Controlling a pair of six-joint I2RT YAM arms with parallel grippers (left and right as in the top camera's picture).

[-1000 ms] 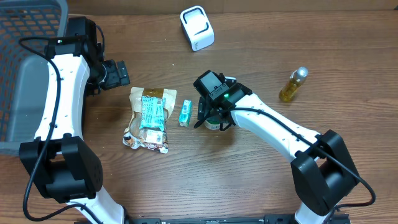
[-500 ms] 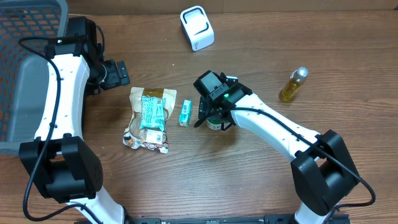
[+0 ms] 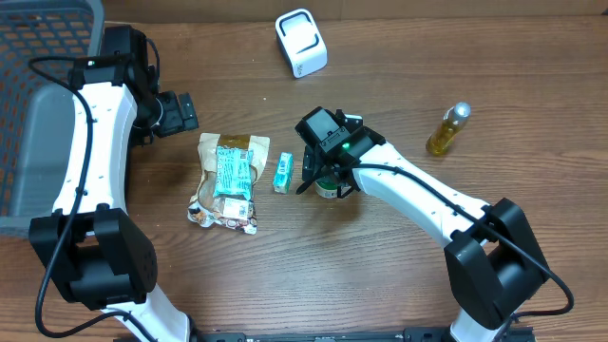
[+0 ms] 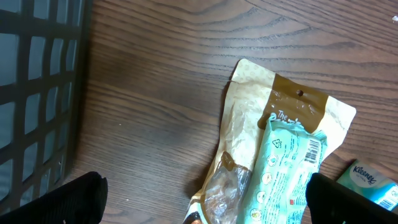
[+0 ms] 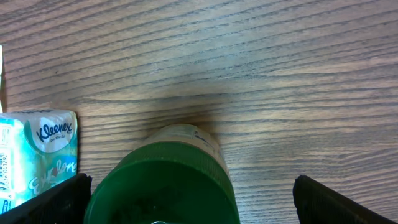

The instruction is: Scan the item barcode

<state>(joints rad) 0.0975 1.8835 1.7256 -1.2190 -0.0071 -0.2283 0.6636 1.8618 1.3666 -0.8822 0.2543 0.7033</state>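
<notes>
A green-lidded jar (image 5: 163,186) stands on the table between the fingers of my right gripper (image 5: 193,208). The jaws are open: the lid sits close to the left finger, and a wide gap separates it from the right one. In the overhead view that gripper (image 3: 325,182) covers most of the jar (image 3: 326,190). The white scanner (image 3: 301,43) stands at the back of the table. My left gripper (image 4: 205,202) hangs open and empty above bare table to the left of a brown snack bag (image 4: 249,143). A teal packet (image 4: 286,174) with a barcode lies on that bag.
A small Kleenex tissue pack (image 3: 282,173) lies between the snack bag (image 3: 228,180) and the jar. A yellow oil bottle (image 3: 447,129) stands at the right. A dark mesh basket (image 3: 38,104) fills the left edge, behind my left gripper (image 3: 182,112).
</notes>
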